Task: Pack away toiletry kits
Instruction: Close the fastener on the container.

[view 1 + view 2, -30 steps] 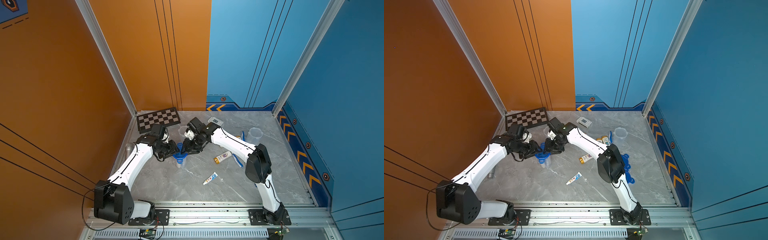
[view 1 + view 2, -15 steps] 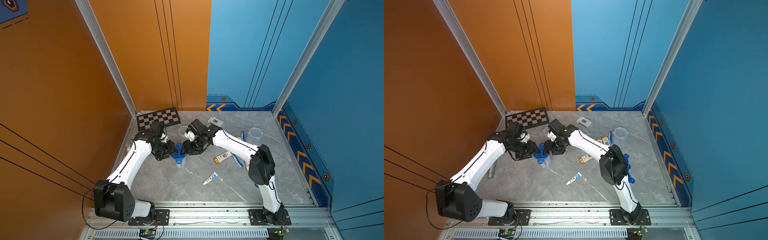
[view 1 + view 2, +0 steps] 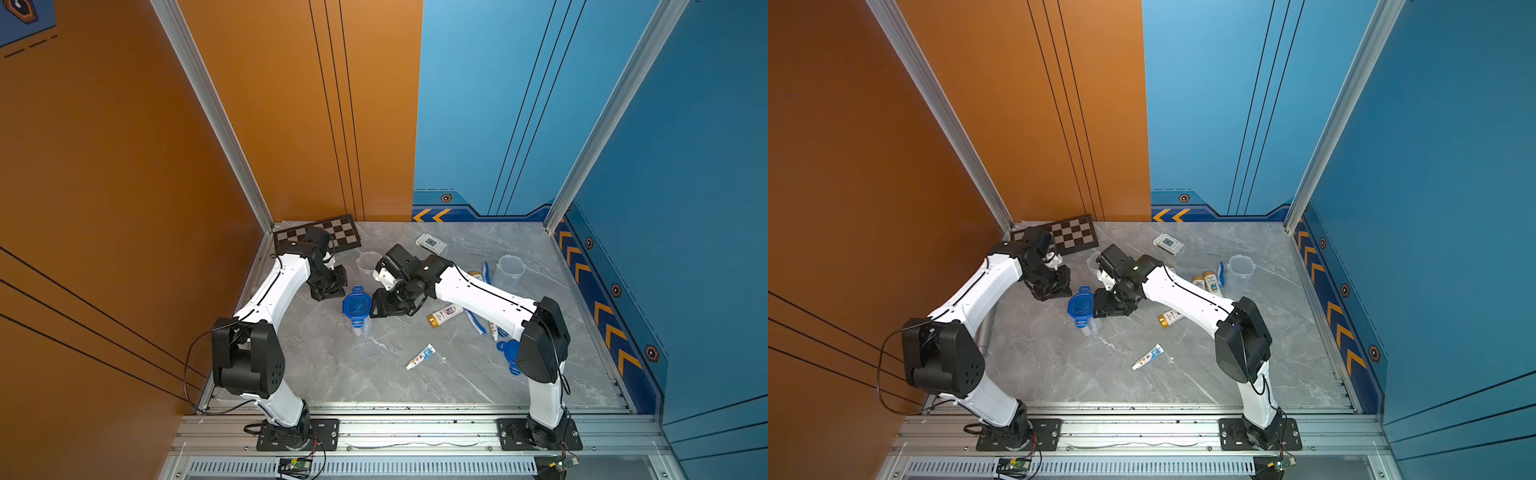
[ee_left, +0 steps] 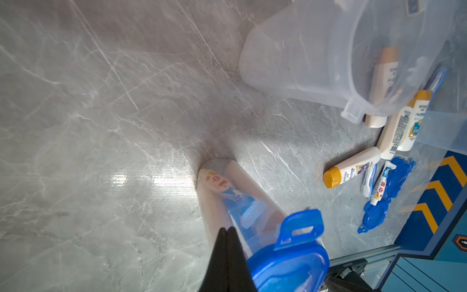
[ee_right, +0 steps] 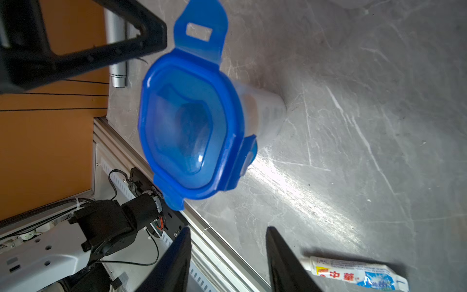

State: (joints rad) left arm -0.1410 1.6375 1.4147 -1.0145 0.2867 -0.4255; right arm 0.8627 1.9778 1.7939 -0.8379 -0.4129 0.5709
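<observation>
Standing upright mid-tabletop [image 3: 328, 368], flanked by both arms in both top views, is a clear cup [image 3: 358, 328] w/ a blue lid [image 3: 356, 304] on top. Thru its wall the left wrist view shows a toothpaste tube [image 4: 218, 183] w/ red print & sth blue-white packed inside. The lid's slotted tab [image 5: 202, 27] sticks out unlatched; another tab [image 5: 249, 154] is folded down vs the rim.

Left end effector [image 4: 226, 230]: fingers pressed together, nothing btwn them, tips just beside the cup's wall close to the lid. Can't tell if they touch it. Right end effector [image 5: 228, 228]: fingers apart, empty, hovering at the lid's other side, near but not touching.

Loose on the tabletop:
- 2nd toothpaste tube [image 3: 420, 357], toward the front
- gold-capped bottle [image 3: 445, 315], lying on its side by the right arm
- uncovered cup [image 3: 509, 272], upright at back right
- spare blue lids [image 4: 386, 199], near the right arm's elbow
</observation>
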